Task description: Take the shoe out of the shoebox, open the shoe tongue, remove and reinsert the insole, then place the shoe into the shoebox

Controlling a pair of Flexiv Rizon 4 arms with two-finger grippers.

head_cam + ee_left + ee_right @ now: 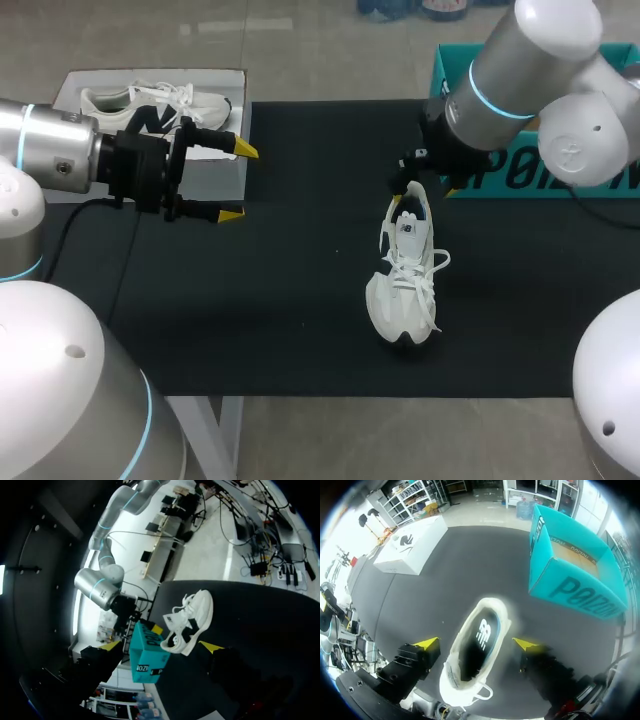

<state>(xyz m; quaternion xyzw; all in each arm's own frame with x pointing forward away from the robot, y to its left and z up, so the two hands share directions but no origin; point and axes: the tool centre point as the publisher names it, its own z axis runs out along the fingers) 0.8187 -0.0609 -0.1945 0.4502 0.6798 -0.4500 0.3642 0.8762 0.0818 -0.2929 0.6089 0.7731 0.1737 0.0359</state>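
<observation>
So, the white shoe (405,270) is standing upright on its sole a bit right of the middle of the tabletop (250,340), which is covered by a black mat (300,140). Its toe points at the near edge and its heel at the far edge. The laces are loose and messy over the front.

The right claw (476,643) hangs right over the heel end. Its yellow tips are spread apart, one on each side of the shoe, and I can't see either one actually pressing on it. From the right wrist view you look straight down into the shoe opening, and the dark insole (480,639) is sitting inside.

The teal shoebox (530,120) is at the far right corner, top open, just behind the right arm.

The left claw (238,182) hovers near the far left corner with its fingers wide apart, nothing in them, right next to a white box (215,165) that has a second shoe (150,100) lying in it.
</observation>
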